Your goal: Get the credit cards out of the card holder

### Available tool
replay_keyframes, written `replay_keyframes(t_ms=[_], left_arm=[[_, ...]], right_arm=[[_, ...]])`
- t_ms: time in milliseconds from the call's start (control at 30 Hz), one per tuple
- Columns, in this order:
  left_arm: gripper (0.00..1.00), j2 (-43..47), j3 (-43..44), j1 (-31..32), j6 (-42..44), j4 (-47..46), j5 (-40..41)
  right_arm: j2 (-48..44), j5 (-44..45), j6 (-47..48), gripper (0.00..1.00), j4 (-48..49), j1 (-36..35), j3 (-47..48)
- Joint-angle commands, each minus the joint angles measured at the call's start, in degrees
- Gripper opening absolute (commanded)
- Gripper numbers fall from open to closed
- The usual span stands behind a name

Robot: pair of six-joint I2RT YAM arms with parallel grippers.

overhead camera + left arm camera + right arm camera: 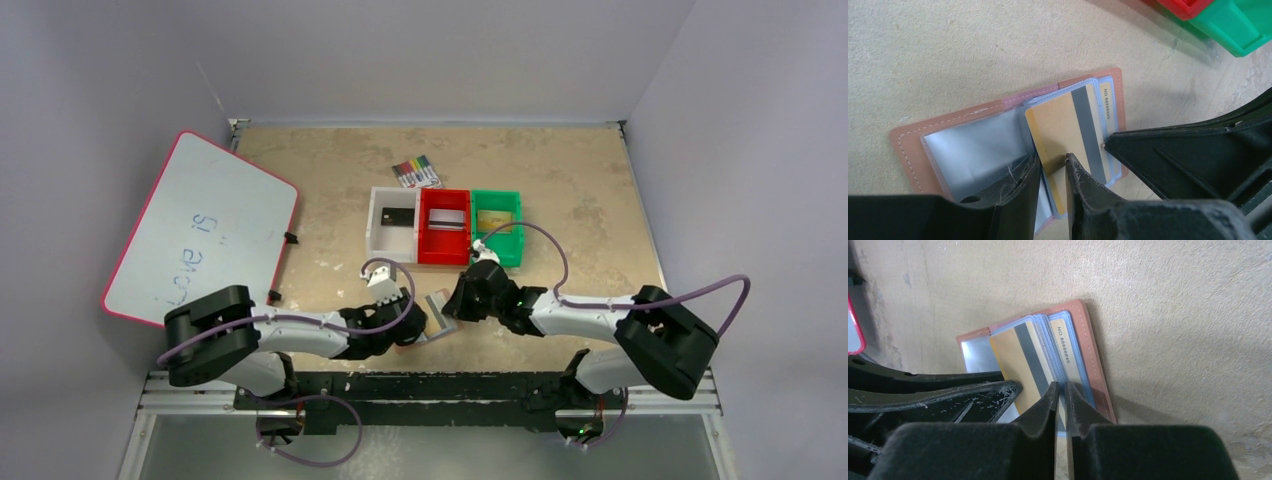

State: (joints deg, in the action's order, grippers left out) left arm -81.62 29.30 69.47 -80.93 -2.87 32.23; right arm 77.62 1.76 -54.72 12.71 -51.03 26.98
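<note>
Top view: three loose cards already lie in the bins at frame centre, a black card [397,215] in the white plastic bin [376,228], a silver-grey card [445,222] in the red bin [427,240], and a gold one [497,220] in the green bin [515,240]. The flat tan-brown card holder [438,312] lies open at lower centre, between my left gripper [408,328] and right gripper [457,303]. Left wrist: stitched matte cover [908,145] and glossy clear pockets. A gold striped card [1058,130] is still sleeved. My left jaws stand apart, tips resting on it, clamping nothing. Right wrist: my right gripper [1061,390] is nearly closed, apparently nipping a clear pocket leaf. A cream numbered card [1065,347] sits behind. So I judge at least two are left.
</note>
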Motion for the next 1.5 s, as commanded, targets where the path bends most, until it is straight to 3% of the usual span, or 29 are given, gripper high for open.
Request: replay_keyframes(t_ms=[0,333,633,967,1100,1267,1467], left_arm=[[0.23,0.7,-2.4,-0.3,-0.9,-2.0,1.0],[0.0,2.8,-7.5,-0.9,-0.9,-9.5,2.3],[0.0,7.9,-13.3,-1.1,1.3,-13.3,3.5],[0.0,12.7,-14.5,-1.3,5.9,-6.9,3.2],[0.0,11.7,-12.6,-1.3,7.5,-4.1,3.1],[0.0,9.5,-9.9,-1.4,8.7,-2.5,3.0],[0.0,8.2,-9.0,-1.3,8.7,-2.8,2.6]], right_arm=[[2.5,-0.1,-1.2,0.09,-2.4,-0.5,-1.5],[2.7,1.2,-2.4,0.08,-0.6,-0.6,-2.5],[2.8,1.4,-3.4,0.06,-1.7,-0.6,-2.8],[1.6,3.3,-3.7,0.07,-3.9,-0.5,-0.6],[-1.7,2.3,-0.2,0.11,-4.3,-0.7,1.7],[-5.5,-2.9,4.1,0.19,0.6,-0.7,2.4],[-0.6,-9.0,5.2,0.18,6.5,-1.2,3.5]])
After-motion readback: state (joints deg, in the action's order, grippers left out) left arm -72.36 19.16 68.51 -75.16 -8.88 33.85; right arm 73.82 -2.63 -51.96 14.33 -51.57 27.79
